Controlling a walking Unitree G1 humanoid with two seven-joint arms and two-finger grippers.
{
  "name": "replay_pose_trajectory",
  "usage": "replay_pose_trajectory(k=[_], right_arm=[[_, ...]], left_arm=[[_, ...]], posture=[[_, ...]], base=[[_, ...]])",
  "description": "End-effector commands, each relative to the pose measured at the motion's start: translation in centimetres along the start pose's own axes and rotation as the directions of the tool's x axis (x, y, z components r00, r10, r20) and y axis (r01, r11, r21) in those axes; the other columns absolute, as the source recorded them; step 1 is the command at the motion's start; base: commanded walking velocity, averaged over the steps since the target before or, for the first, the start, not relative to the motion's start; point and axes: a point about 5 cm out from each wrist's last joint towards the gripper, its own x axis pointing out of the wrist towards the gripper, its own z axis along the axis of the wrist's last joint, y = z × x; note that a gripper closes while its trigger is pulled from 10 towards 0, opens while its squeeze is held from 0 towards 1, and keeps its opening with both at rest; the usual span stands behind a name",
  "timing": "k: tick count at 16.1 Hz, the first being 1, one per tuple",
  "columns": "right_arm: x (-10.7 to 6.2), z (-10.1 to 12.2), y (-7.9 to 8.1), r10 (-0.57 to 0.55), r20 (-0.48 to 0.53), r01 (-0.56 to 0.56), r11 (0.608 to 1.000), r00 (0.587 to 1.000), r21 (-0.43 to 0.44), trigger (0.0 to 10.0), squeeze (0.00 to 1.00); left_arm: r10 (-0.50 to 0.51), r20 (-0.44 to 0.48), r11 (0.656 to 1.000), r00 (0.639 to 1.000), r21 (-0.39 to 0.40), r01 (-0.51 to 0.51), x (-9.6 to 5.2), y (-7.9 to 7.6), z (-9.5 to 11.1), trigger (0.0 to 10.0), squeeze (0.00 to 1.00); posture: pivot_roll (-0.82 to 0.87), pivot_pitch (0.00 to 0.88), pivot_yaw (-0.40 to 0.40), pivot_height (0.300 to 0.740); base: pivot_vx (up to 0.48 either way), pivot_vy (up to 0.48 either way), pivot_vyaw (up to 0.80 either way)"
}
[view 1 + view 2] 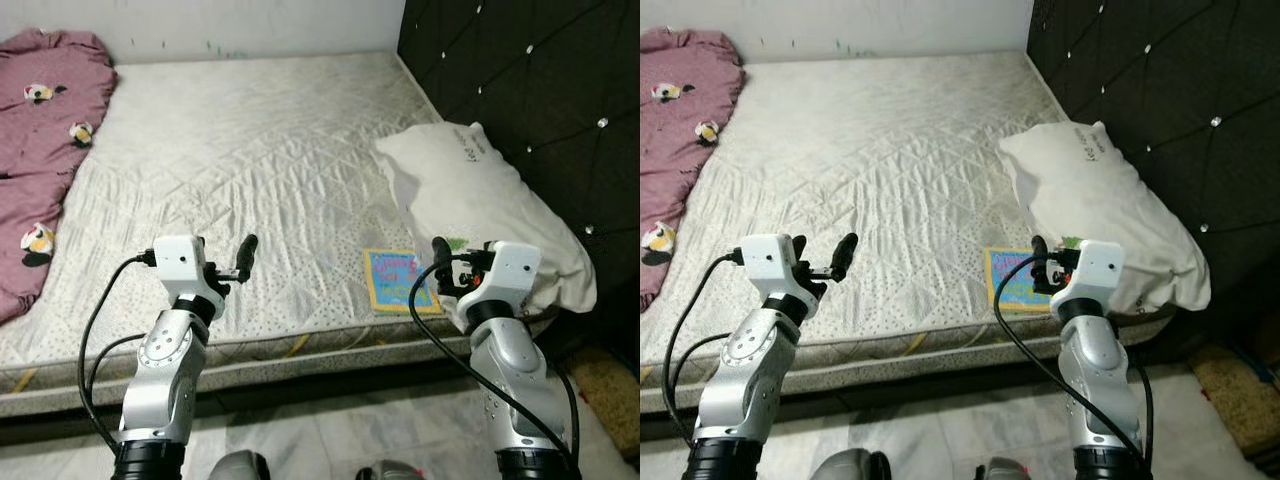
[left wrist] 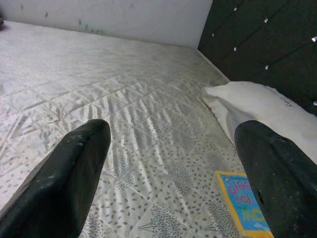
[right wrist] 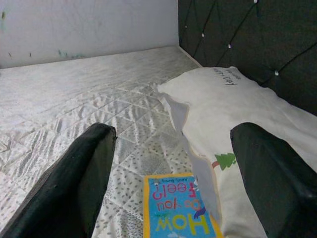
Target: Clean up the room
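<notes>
Between and below the right gripper's [image 3: 168,173] spread fingers, a book [image 3: 178,206] beside the pillow [image 3: 237,109].

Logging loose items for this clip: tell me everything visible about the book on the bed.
The book is thin, with a yellow border and a blue cover; pink and yellow lettering in the right wrist view reads "How do you feel?". It lies flat and closed on the mattress near the front edge, its far right corner against or slightly under the white pillow. The right gripper hovers above it, jaws open.

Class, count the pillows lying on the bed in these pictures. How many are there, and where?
1. The white pillow lies at the mattress's right side against the dark headboard, beside the book.
</notes>
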Motion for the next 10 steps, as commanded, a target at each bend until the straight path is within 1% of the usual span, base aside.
replay_pose_trajectory(k=[1,10], right_arm=[[0.06,0.37,-0.01,0.001,0.007,-0.001,1.0,1.0,0.005,10.0,0.0],[0.13,0.38,-0.1,0.0,0.006,0.0,1.0,1.0,-0.003,10.0,0.0]], left_arm=[[0.005,0.0,1.0,1.0,-0.002,-0.005,0.05,0.17,0.24,10.0,0.0],[0.004,-0.002,1.0,1.0,-0.013,-0.004,0.25,0.16,0.18,10.0,0.0]], posture=[[-0.06,0.033,0.003,0.74],[-0.06,0.033,0.002,0.74]], base=[[0.0,0.442,0.0],[0.0,0.45,0.0]])
